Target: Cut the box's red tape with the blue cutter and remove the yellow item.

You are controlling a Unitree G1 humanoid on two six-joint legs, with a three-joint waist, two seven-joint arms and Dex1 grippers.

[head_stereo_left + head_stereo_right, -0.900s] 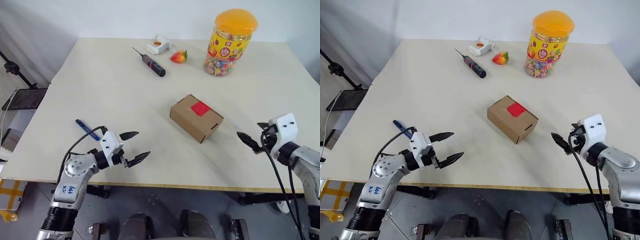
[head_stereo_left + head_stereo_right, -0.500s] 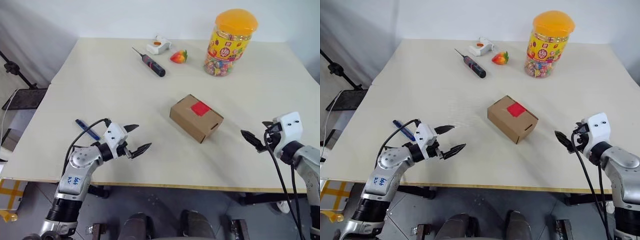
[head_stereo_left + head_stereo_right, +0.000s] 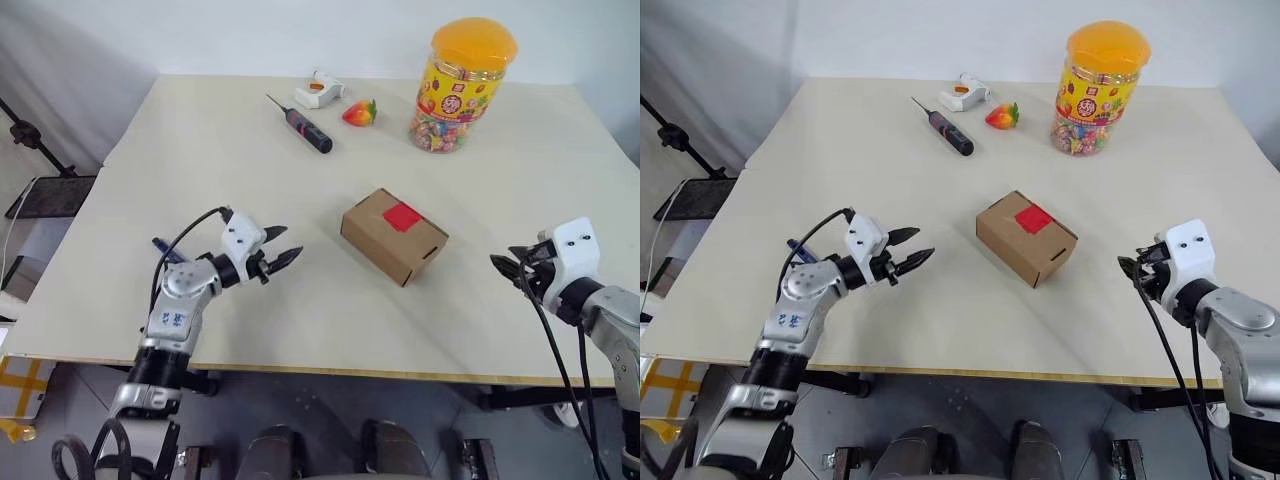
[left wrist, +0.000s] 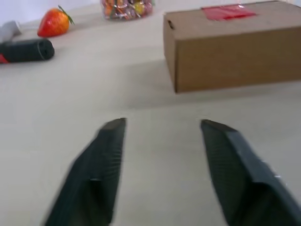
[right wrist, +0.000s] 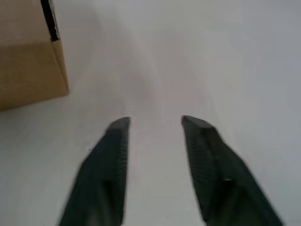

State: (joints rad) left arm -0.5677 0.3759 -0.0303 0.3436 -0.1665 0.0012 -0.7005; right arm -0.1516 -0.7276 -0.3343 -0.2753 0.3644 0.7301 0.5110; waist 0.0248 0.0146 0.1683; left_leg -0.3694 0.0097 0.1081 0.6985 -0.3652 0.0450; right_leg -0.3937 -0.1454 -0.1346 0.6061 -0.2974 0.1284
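Observation:
The brown box (image 3: 388, 242) lies mid-table with the red tape (image 3: 402, 216) on its top face. My left gripper (image 3: 285, 244) hovers low over the table to the left of the box, pointing at it, open and empty. The left wrist view has the box (image 4: 235, 52) and the red tape (image 4: 228, 12) ahead of the open left gripper (image 4: 162, 123). The blue cutter (image 3: 160, 246) lies behind my left forearm, mostly hidden. My right gripper (image 3: 500, 262) is right of the box, open and empty, with the box corner (image 5: 28, 52) close by. The yellow item is partly in view.
At the far side lie a black screwdriver (image 3: 305, 128), a white tool (image 3: 318, 90), a strawberry toy (image 3: 358, 112) and a tall yellow-lidded candy jar (image 3: 460, 85). The table's front edge (image 3: 330, 370) runs just behind both grippers.
My left gripper has moved forward and toward the box, passing the blue cutter, and its jaws have narrowed a little. The right gripper has stayed nearly in place.

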